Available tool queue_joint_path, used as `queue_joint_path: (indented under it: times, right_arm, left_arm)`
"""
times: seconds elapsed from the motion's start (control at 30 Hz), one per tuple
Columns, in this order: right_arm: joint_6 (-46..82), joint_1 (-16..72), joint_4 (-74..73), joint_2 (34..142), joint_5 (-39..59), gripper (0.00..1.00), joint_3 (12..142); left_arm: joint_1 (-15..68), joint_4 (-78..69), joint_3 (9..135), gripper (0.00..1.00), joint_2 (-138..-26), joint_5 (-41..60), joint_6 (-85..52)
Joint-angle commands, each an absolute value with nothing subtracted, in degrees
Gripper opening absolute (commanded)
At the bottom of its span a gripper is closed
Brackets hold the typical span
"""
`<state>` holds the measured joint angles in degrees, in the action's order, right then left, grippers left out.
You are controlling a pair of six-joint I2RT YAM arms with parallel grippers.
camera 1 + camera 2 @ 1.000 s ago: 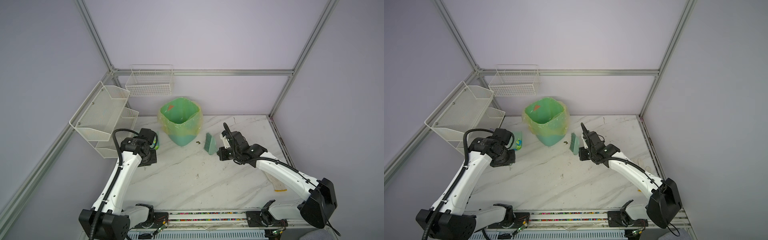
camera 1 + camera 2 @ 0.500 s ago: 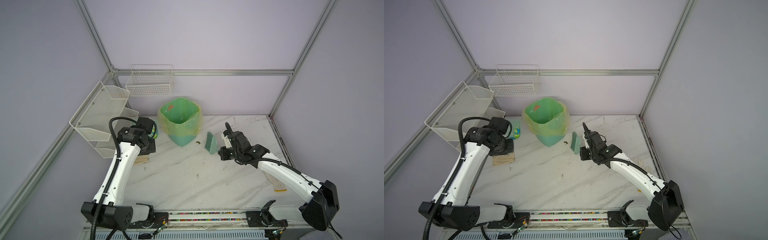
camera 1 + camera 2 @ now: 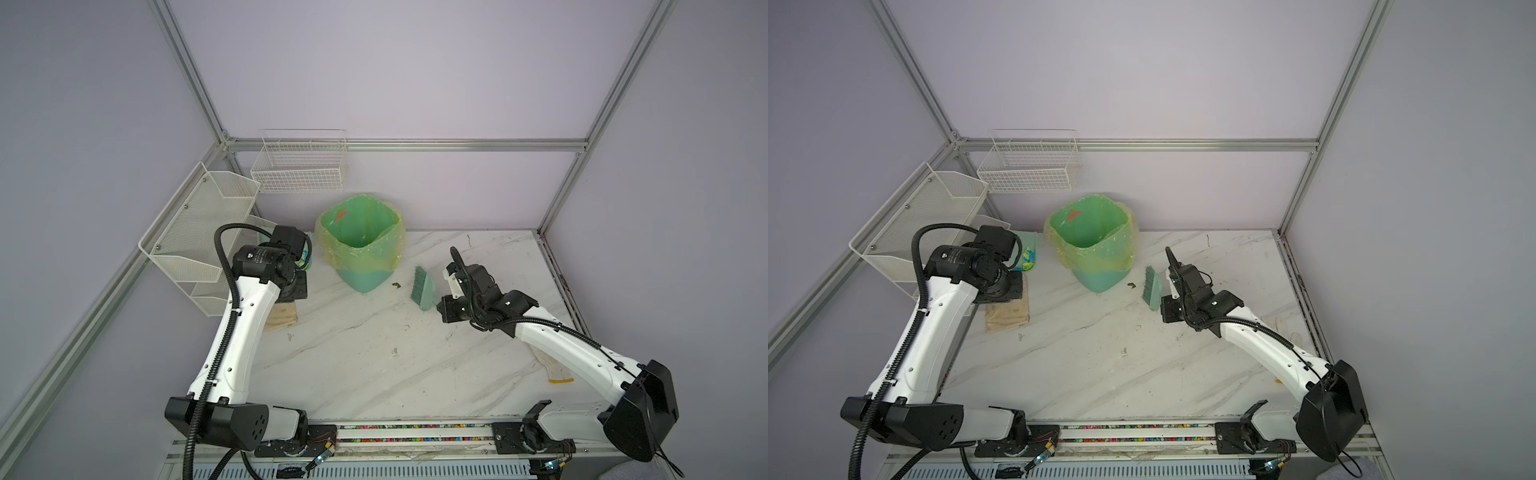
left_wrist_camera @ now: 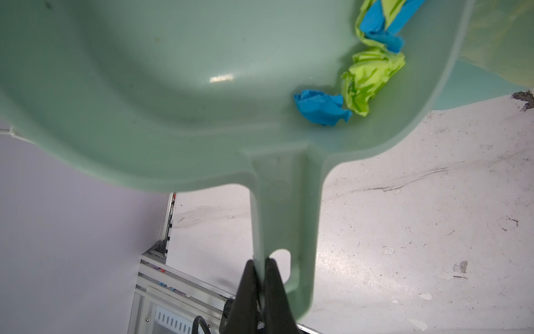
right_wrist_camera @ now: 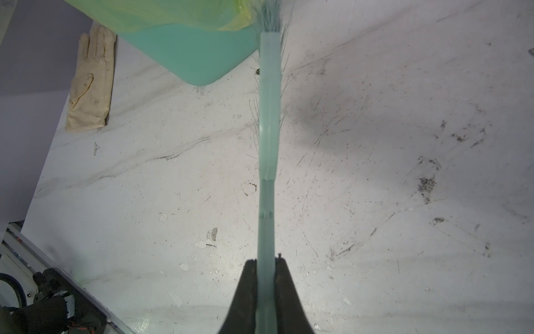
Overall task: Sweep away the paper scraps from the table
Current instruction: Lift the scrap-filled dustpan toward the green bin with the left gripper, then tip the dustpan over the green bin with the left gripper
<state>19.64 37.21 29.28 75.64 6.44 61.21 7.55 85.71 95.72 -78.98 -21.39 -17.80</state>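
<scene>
Scraps [image 4: 361, 84] sit in dustpan [image 4: 173, 101], far left above table [image 3: 374, 353] by bin [image 3: 359, 232]; left hand [image 4: 261, 261] clenched on its handle, right hand [image 5: 265, 263] grasping brush [image 5: 268, 115]. Imo lift pan over rim b4 tipping, slow, no spills.

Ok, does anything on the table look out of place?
Yes: a beige glove lies flat on the table left of the bin, and a dark speck sits by its base. Neither is paper.

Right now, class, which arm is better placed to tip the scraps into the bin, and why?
Left. The left gripper is shut on the dustpan handle, the paper scraps lie in the pan, and it is beside the bin. The right gripper holds only the brush.
</scene>
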Motion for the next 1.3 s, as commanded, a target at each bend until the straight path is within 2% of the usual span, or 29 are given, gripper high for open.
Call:
queue_joint_path:
  times: [0.0, 0.6, 0.83, 0.97, 1.03, 1.17, 1.27]
  right_arm:
    - [19.2, 36.7, 28.4, 73.8, 6.2, 0.00, 60.6]
    - [19.2, 36.7, 27.9, 74.8, 6.3, 0.00, 60.9]
    - [19.3, 36.7, 28.1, 74.3, 5.9, 0.00, 61.0]
    - [19.4, 36.7, 27.8, 74.1, 5.8, 0.00, 60.5]
    - [19.4, 36.7, 27.7, 74.2, 5.8, 0.00, 60.4]
    - [19.3, 36.7, 27.8, 74.2, 5.8, 0.00, 60.5]
    - [19.3, 36.6, 27.9, 73.8, 5.6, 0.00, 60.6]
  left_arm:
    - [7.3, 85.9, 102.5, 0.00, -79.6, -23.3, -15.5]
    - [7.6, 83.5, 115.7, 0.00, -88.2, -27.2, -9.6]
    - [11.1, 85.3, 127.4, 0.00, -95.5, -27.0, -6.9]
    - [16.5, 84.9, 130.3, 0.00, -99.6, -37.7, -4.2]
    - [19.7, 84.6, 129.2, 0.00, -102.0, -46.2, -2.7]
    - [24.4, 84.7, 127.9, 0.00, -106.3, -56.5, -1.9]
    - [27.3, 82.2, 123.6, 0.00, -107.6, -69.5, 0.5]
